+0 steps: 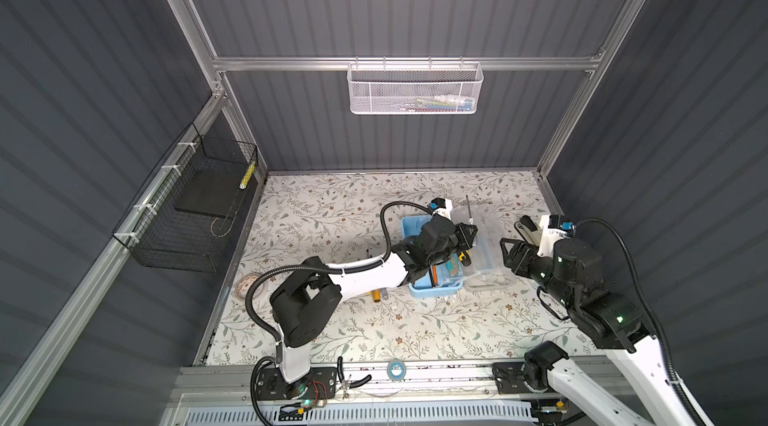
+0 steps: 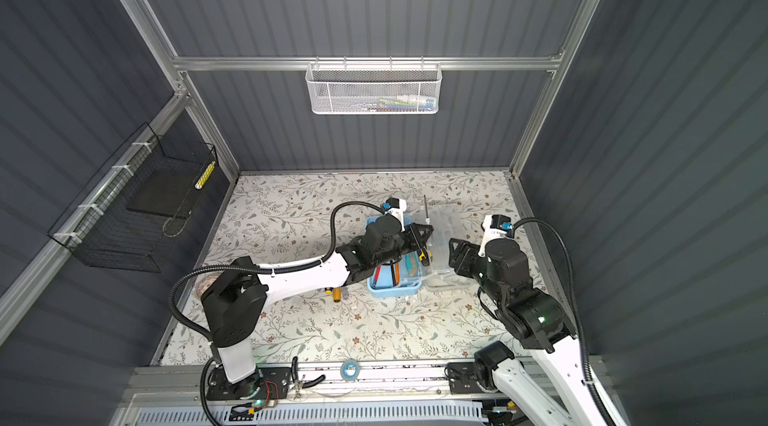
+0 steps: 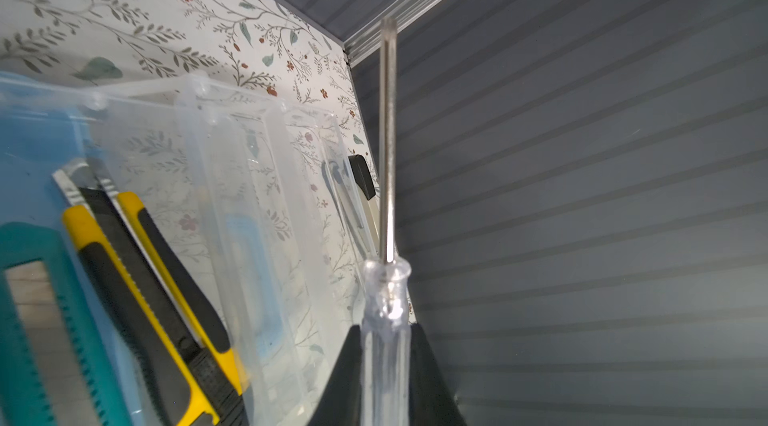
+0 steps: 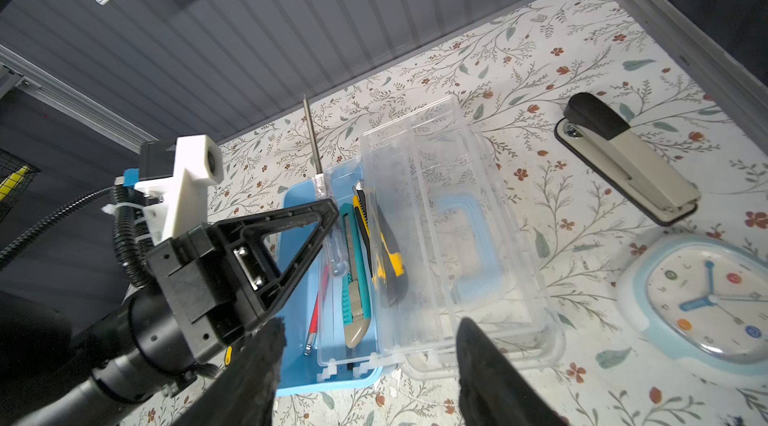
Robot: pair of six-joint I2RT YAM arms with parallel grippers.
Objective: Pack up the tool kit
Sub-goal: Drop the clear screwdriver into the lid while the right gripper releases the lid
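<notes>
The tool kit [image 4: 291,320] lies open mid-table, its light-blue base [image 1: 415,231] [image 2: 392,289] beside the clear lid [image 4: 457,216] [image 1: 486,247] folded flat to the right. A teal cutter [image 4: 355,278], a yellow-black knife [image 4: 386,262] and a red pen lie in the base. My left gripper [image 3: 384,361] [image 4: 328,212] is shut on a clear-handled screwdriver [image 3: 387,133] [image 1: 468,208], held above the base with its shaft pointing toward the back wall. My right gripper [image 4: 365,345] [image 1: 505,251] hangs open just off the lid's near right edge, holding nothing.
A stapler [image 4: 627,158] and a light-blue clock [image 4: 706,299] lie right of the lid. A white mesh basket [image 1: 413,89] hangs on the back wall, a black wire basket [image 1: 187,208] on the left wall. Tape roll [image 1: 397,370] and pliers [image 1: 353,382] rest on the front rail.
</notes>
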